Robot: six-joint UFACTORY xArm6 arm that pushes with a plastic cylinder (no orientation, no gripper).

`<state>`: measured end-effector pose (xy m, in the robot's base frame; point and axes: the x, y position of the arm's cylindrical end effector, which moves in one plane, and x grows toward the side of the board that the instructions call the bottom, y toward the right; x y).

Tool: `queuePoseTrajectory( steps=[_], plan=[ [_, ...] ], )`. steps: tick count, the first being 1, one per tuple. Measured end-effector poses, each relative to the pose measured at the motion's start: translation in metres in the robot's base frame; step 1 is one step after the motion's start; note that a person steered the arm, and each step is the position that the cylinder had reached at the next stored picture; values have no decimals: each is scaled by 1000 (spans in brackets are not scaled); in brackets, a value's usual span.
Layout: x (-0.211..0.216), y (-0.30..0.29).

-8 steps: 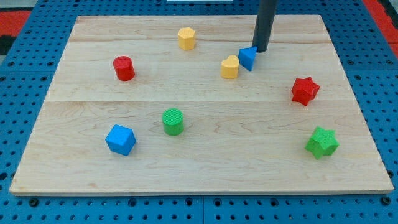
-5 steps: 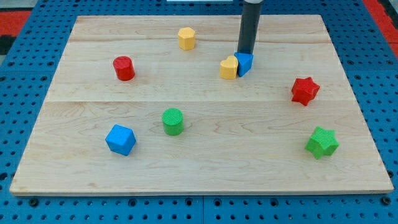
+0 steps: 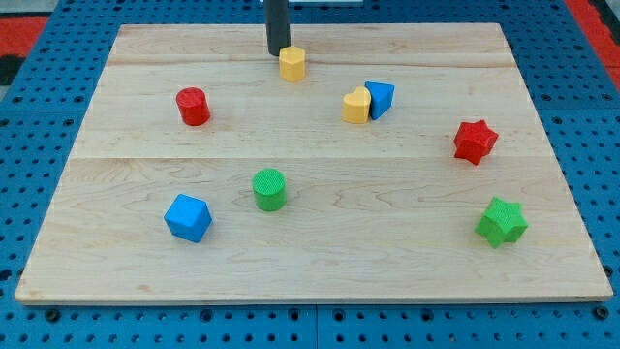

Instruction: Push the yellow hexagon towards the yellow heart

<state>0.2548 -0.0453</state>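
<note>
In the camera view, a wooden board (image 3: 320,262) is seen resting on a blue pegboard surface (image 3: 29,116). The dark rod (image 3: 278,24) comes down from the view's top, and my tip (image 3: 278,53) is set on the board just beside the yellow hexagon (image 3: 292,63), at its upper left edge; whether contact is made cannot be told. No jaws are carried by the rod, so nothing is grasped or clenched; it is a bare pushing end only.

The yellow hexagon is found near the view's top, slightly left of centre. The yellow heart (image 3: 356,105) is placed to the lower right of the hexagon, clearly apart from it. The heart is touched on its right side by the blue triangular block (image 3: 380,99), the two being pressed together.

A red cylinder (image 3: 193,106) is seen towards the view's left, well apart from the hexagon. A green cylinder (image 3: 269,188) stands near the middle of the board, and a blue cube (image 3: 187,217) lies to its lower left. On the view's right, a red star (image 3: 475,142) is seen below and to the right of the heart, and a green star (image 3: 501,222) lies further down, near the board's lower right corner.
</note>
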Motion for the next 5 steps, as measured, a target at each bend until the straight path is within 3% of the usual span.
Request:
queuePoseTrajectory(
  steps=[5],
  plan=[
    [53, 47]
  ],
)
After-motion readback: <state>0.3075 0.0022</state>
